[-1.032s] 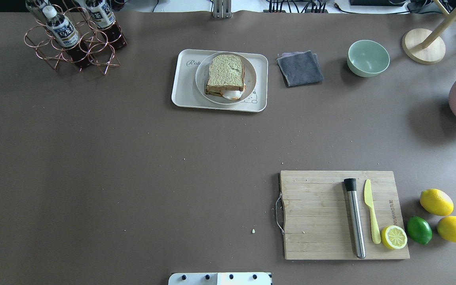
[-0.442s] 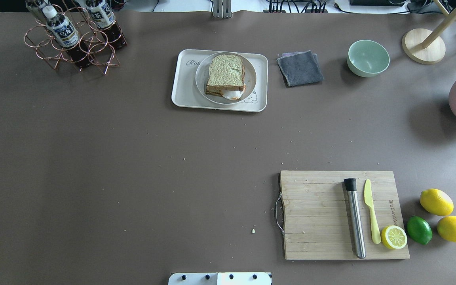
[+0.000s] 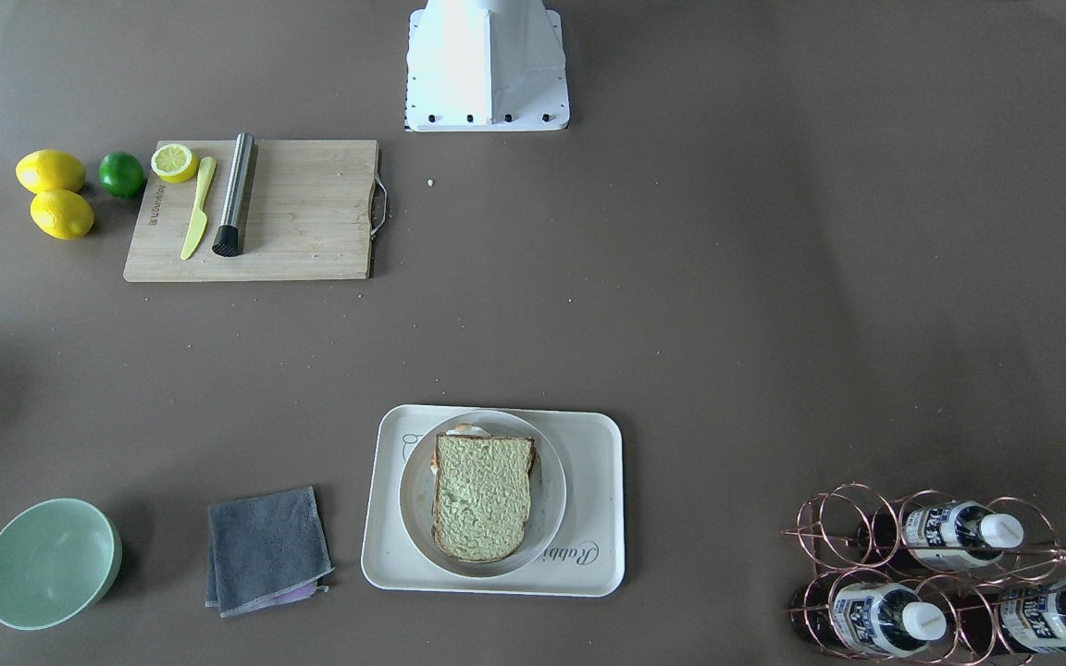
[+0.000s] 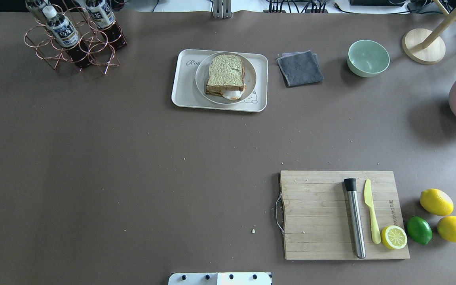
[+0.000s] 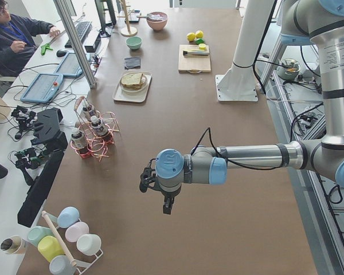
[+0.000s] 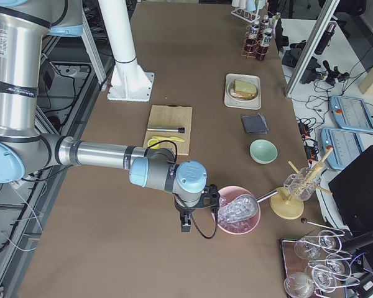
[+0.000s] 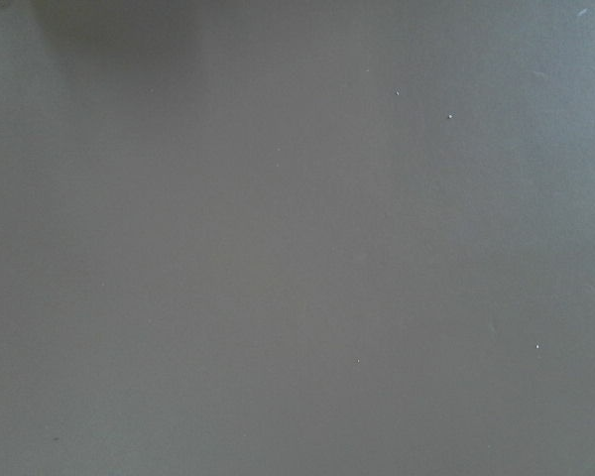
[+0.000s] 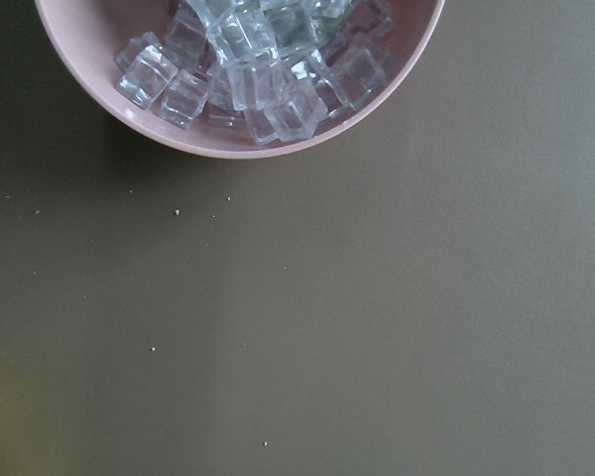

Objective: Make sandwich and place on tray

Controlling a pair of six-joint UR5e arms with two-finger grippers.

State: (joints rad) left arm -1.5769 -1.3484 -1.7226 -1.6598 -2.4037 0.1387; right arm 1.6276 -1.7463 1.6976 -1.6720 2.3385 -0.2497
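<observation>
While the greenish-tan, dark-crusted sandwich (image 4: 225, 73) sits on the round white plate (image 4: 251, 75) atop the cream rounded-rectangle tray (image 4: 182, 93), left gripper (image 5: 167, 207) and right gripper (image 6: 184, 223) hang well away over the 2 ends of the brown table (image 4: 133, 158), jaw state impossible to tell

The sandwich (image 6: 243, 87) is seen on the far tray (image 6: 242, 106); the right gripper (image 6: 185, 222) is held beside a pink bowl (image 6: 253, 222)
</observation>
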